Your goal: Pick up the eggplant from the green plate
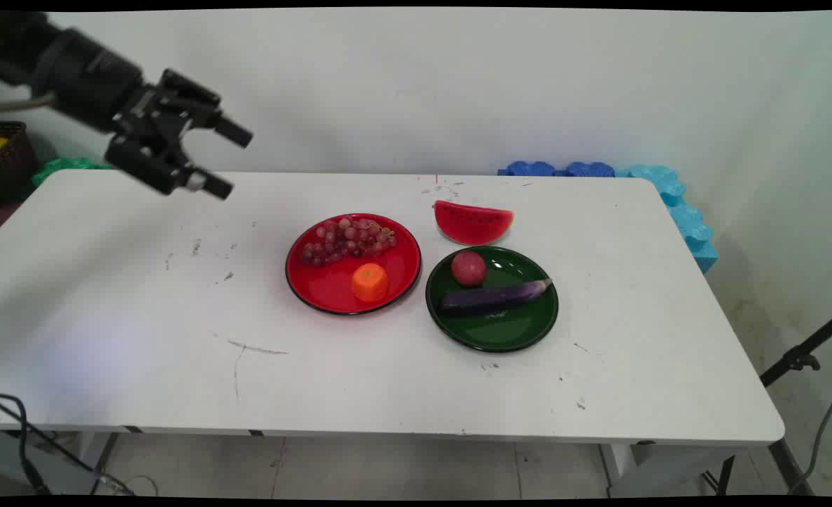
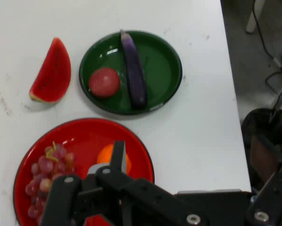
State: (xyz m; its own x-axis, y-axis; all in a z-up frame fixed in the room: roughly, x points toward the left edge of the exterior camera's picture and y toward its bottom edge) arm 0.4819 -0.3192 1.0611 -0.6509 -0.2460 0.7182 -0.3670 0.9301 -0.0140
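red plate [image 1: 331, 285], green plate [image 1: 507, 327], purple eggplant [image 1: 493, 296], orange fruit [image 1: 370, 282]

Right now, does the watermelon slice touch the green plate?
Apart. In the hand view, a strip of white table shows plainly between the watermelon slice and the rim of the green plate.

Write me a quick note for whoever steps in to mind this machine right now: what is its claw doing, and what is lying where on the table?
Gripper: jaws open, holding nothing, raised above the table's far left part, apart from everything on it.
Red plate: holds a bunch of grapes and an orange. It is the nearest thing to the gripper.
Green plate: holds a red apple and a purple eggplant, side by side.
Watermelon slice: on the bare table, just behind the green plate.
Done and left: the pictures do not tell.
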